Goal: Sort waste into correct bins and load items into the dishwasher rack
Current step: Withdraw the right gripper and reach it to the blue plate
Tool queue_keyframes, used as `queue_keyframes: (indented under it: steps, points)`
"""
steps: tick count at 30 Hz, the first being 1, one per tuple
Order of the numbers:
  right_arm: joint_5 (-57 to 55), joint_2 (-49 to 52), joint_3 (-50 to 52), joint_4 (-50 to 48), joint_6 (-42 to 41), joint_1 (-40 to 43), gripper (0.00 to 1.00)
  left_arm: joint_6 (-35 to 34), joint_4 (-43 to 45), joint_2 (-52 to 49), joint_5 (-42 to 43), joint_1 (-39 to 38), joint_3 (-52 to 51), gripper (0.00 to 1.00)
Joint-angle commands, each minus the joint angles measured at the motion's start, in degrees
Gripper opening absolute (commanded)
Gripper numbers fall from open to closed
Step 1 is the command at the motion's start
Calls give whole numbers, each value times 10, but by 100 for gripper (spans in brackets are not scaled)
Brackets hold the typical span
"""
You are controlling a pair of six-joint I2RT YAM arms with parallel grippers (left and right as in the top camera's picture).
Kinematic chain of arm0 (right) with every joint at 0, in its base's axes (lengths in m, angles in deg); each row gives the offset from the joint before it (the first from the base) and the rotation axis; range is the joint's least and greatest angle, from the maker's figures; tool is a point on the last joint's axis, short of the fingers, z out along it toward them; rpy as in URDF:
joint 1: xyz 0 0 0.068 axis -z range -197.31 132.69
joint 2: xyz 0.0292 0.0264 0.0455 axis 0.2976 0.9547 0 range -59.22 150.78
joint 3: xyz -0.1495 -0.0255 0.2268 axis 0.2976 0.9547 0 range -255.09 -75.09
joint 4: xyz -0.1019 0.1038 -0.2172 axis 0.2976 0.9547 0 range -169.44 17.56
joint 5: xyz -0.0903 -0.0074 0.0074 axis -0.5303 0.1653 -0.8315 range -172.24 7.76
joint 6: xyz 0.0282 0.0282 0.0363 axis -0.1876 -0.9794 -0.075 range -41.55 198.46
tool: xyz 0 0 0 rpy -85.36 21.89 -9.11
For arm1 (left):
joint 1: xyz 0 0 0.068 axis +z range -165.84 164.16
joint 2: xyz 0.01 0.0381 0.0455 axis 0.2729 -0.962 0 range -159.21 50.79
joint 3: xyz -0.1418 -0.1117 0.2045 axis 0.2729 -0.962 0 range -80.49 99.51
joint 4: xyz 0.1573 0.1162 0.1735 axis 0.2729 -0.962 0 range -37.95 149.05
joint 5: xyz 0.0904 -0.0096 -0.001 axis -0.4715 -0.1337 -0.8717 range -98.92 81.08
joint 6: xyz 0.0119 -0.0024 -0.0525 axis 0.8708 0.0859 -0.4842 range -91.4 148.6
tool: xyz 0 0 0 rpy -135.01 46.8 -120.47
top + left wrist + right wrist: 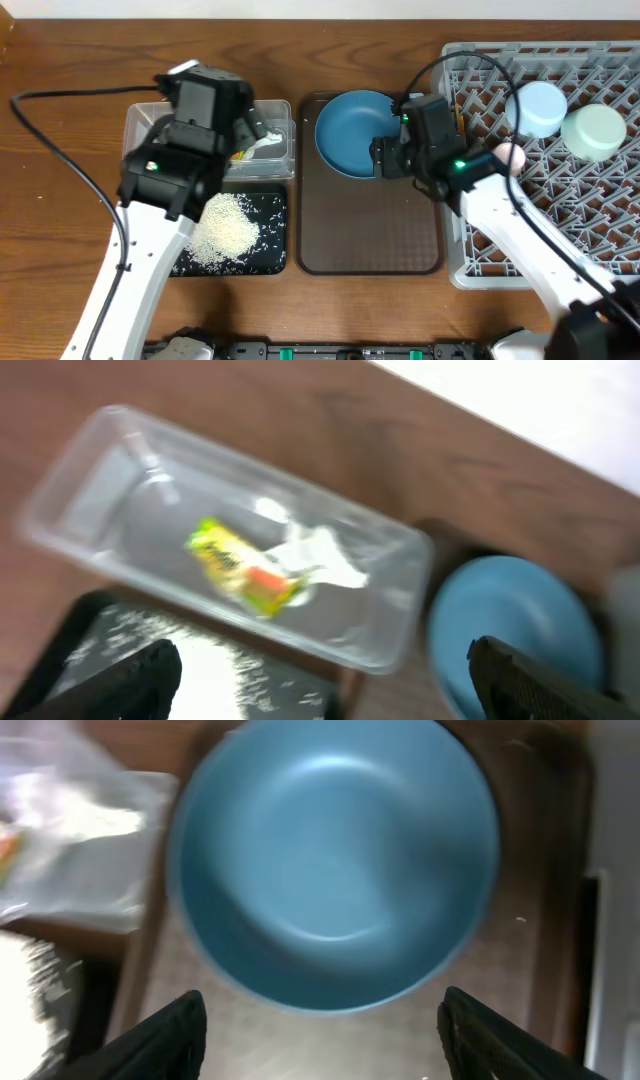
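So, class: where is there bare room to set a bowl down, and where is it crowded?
Free: the brown tray below the dark blue bowl. Crowded: the clear tub, the black tray with rice, the rack at its far side with light blue bowl and mint bowl.

wrapper (240, 565), tissue (320, 555) in tub (90, 470) | rice (225, 232) on flat tray (272, 215) | big bowl (335, 860) on serving tray (370, 230)

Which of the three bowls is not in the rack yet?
The large dark blue bowl: it sits on the brown tray, while the light blue bowl and the mint green bowl are in the rack.
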Motion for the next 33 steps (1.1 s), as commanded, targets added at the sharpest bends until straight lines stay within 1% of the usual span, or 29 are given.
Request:
queue_keyframes:
  steps: [1, 4, 7, 13, 17, 22, 24, 29, 33]
  points:
    - [-90, 41, 1, -12, -37, -8, 72, 10, -17, 3, -15, 15, 1, 95]
    - [-112, 76, 1, -37, -37, -8, 70, 10, -23, 3, -15, 15, 1, 95]
    - [-127, 110, 1, -67, -37, -8, 63, 10, -23, 3, -15, 15, 1, 95]
    - [-151, 168, 1, -124, -37, -6, 54, 10, -23, 3, -15, 15, 1, 95]
    - [-180, 189, 1, -141, -63, -6, 54, 10, -23, 3, -15, 15, 1, 95]
    - [-186, 195, 1, -150, -69, -6, 52, 10, -23, 3, -15, 15, 1, 95]
    - [-185, 195, 1, -161, -68, -6, 52, 10, -23, 3, -14, 15, 1, 95]
    - [-155, 189, 0, -147, -68, -7, 52, 10, -23, 3, -15, 15, 1, 95]
    - [-95, 189, 0, -119, -68, -7, 53, 10, -23, 3, -15, 15, 1, 95]
